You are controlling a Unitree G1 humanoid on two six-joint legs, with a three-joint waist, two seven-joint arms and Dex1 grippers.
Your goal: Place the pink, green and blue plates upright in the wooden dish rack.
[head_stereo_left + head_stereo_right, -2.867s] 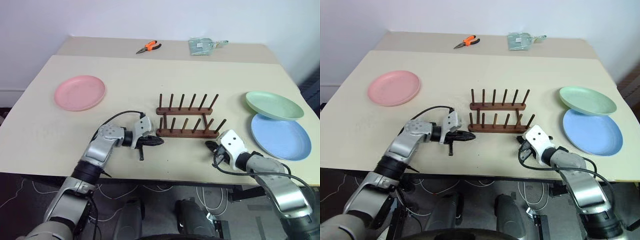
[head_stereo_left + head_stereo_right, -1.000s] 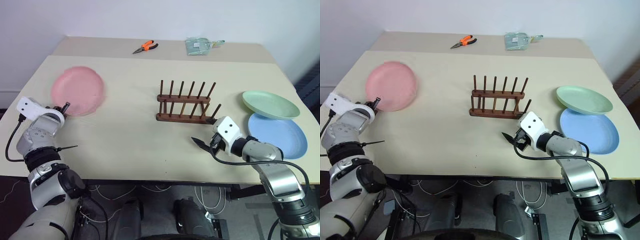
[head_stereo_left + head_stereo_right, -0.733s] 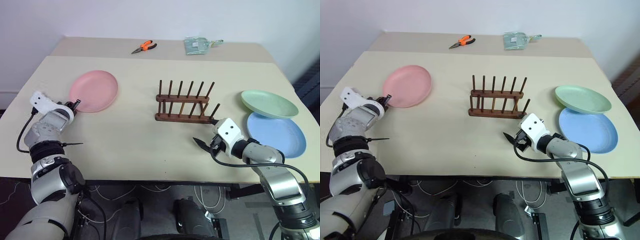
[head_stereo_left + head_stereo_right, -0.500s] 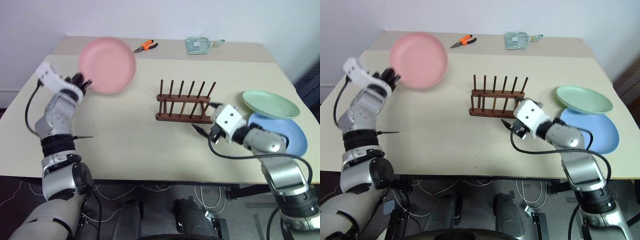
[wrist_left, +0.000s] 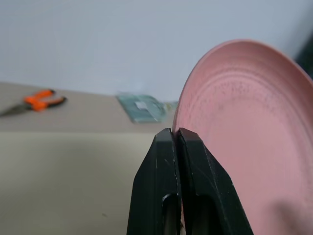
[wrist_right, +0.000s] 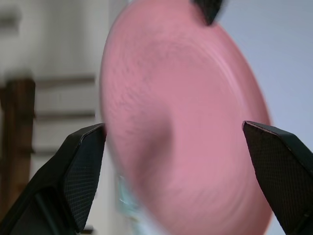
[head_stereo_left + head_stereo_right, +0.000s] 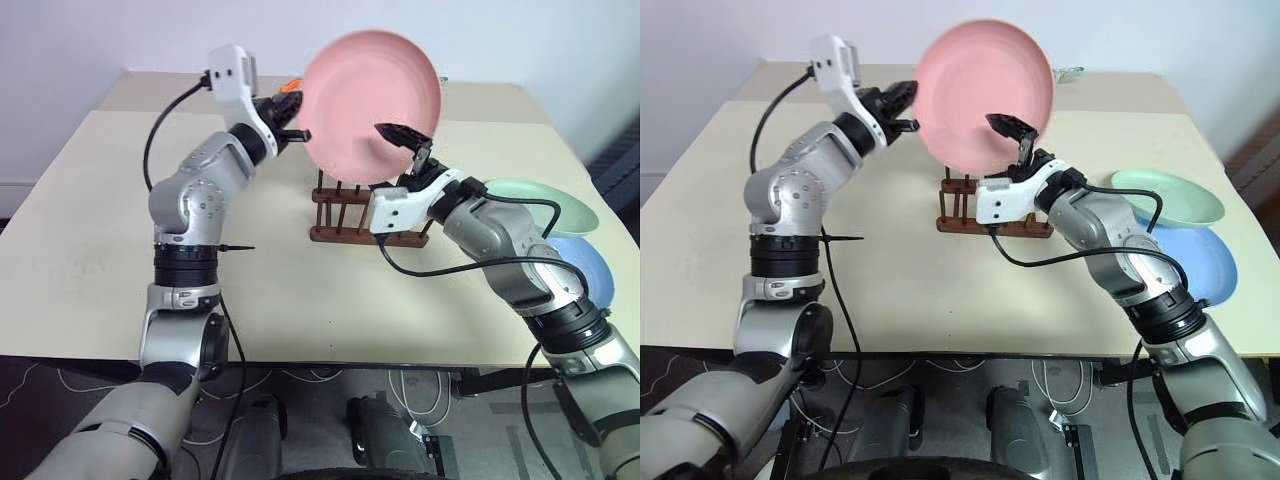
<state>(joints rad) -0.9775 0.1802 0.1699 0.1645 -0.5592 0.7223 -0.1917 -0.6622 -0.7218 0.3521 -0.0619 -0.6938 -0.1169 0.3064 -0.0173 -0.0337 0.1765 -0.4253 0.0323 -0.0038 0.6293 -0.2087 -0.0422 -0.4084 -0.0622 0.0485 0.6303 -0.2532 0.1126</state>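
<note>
The right gripper stands with its two black fingers spread wide, one on each side of the pink plate, and I judge that it does not yet press on it. The left gripper is clenched on the rim of this plate, at about 9 o'clock of the disc. So the plate is held up in the air, almost upright, above the wooden dish rack.

The plate looks stiff and light, with a matte surface, so it should not slip easily. Held by one edge only, it may swing; I think a second hold on the opposite rim, near 3 o'clock, would keep it steady while it goes down between the pegs. It is round, shallow and pale pink, with faint rings on its inner face.

The rack is dark brown with two rows of thin pegs, and no plate stands in it. At 3 o'clock from the rack, the green plate lies with its edge over the blue plate on the table.
</note>
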